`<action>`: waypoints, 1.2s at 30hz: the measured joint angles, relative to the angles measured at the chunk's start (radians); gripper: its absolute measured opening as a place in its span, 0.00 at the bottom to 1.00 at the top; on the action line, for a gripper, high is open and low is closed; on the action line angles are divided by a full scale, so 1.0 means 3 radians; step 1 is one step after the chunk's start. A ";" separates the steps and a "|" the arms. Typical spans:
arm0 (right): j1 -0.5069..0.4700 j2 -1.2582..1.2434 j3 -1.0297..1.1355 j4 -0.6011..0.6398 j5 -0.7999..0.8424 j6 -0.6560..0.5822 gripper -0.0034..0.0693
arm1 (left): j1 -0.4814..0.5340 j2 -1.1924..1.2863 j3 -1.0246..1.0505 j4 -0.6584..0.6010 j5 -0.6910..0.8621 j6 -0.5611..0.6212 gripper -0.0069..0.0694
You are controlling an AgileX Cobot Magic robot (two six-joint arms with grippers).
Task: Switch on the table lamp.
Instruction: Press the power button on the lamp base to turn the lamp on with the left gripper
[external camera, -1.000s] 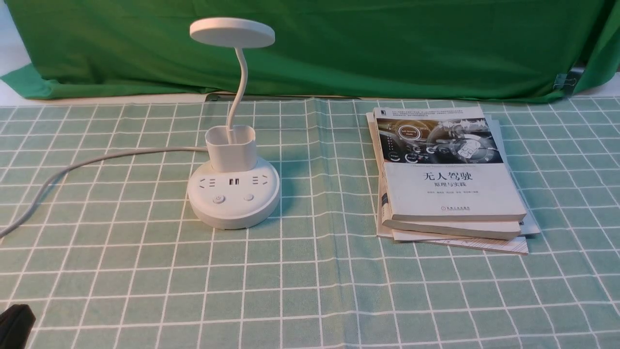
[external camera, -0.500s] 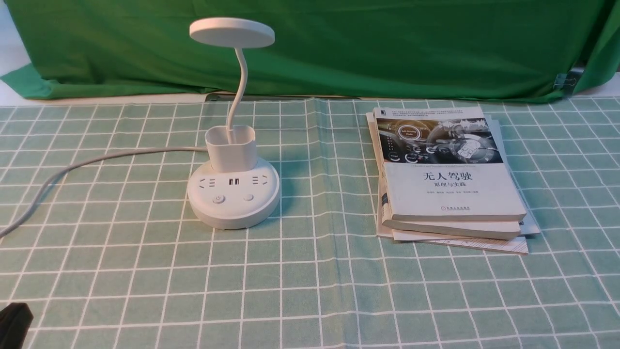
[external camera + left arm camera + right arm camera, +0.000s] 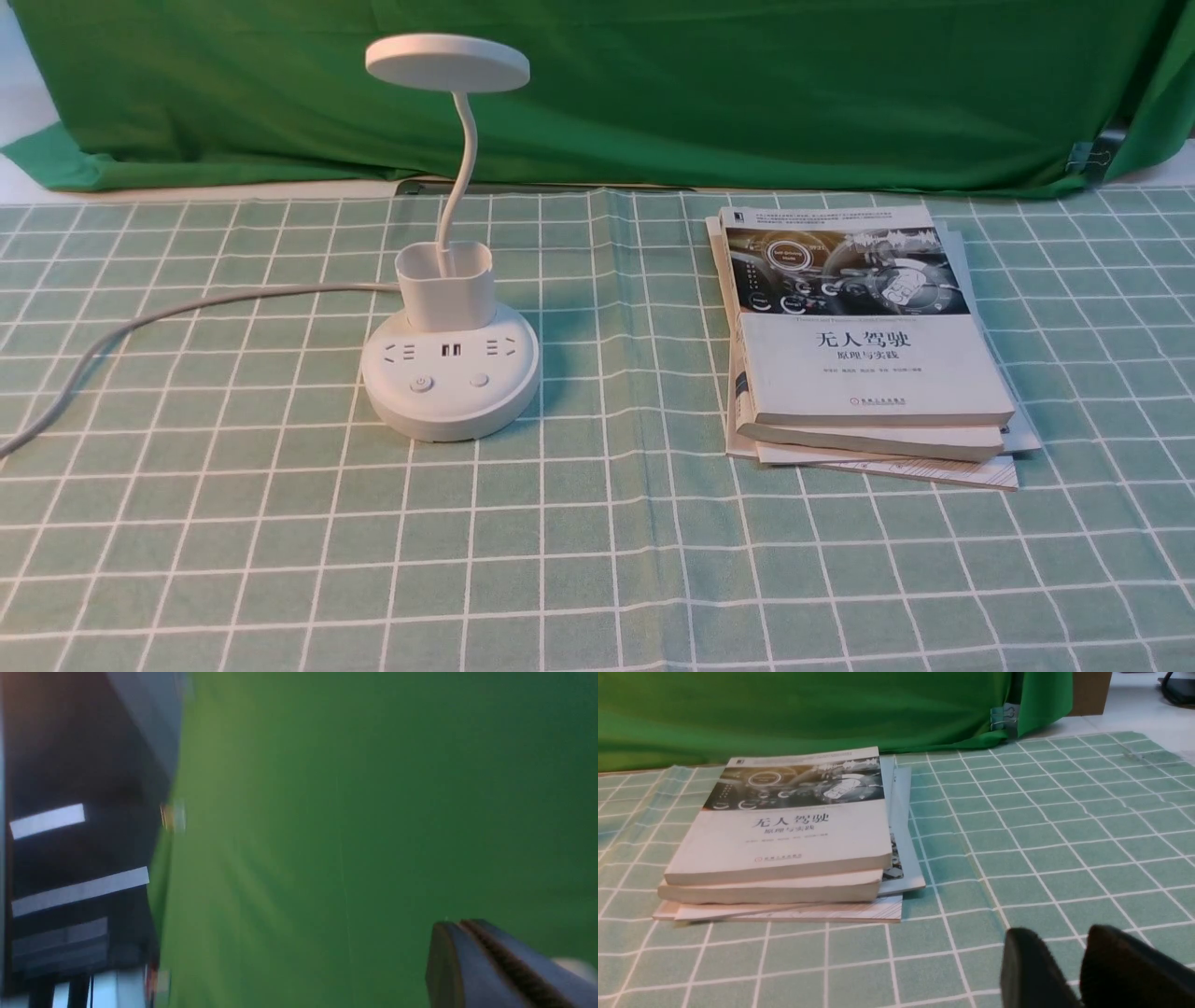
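Note:
The white table lamp (image 3: 451, 387) stands left of centre on the checked cloth in the front view. Its flat disc head (image 3: 447, 62) sits on a thin curved neck above a cup holder (image 3: 444, 285). Two round buttons (image 3: 421, 383) lie on the front of the base, and a white cord (image 3: 140, 322) runs off to the left. Neither gripper shows in the front view. My left gripper (image 3: 460, 924) is shut and empty, facing the green backdrop in a blurred view. My right gripper (image 3: 1059, 935) hovers low over the cloth with a narrow gap between its fingers, holding nothing.
A stack of books (image 3: 864, 345) lies right of the lamp, and the book stack (image 3: 784, 830) also shows ahead of my right gripper. A green backdrop (image 3: 653, 84) hangs behind the table. The green checked tablecloth (image 3: 597, 560) covers the table.
The dark tip of my left gripper at the front view's lower left corner has risen out of the picture. The lamp and books have not moved.

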 joint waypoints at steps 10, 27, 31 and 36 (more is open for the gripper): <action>0.0000 0.0000 0.0000 0.0000 0.0000 0.0000 0.37 | 0.0000 -0.0005 0.0000 0.0152 -0.0662 -0.0333 0.10; 0.0000 0.0000 0.0000 0.0000 0.0000 0.0000 0.37 | 0.0000 -0.0005 0.0000 0.0559 -0.0561 -0.0894 0.10; 0.0000 0.0000 0.0000 0.0000 0.0000 0.0000 0.37 | 0.0000 -0.0008 -0.0149 0.0515 -0.0076 -0.1460 0.10; 0.0000 0.0000 0.0000 0.0000 -0.0004 0.0000 0.37 | 0.0000 0.0172 -0.1027 0.0527 0.1752 -0.1679 0.10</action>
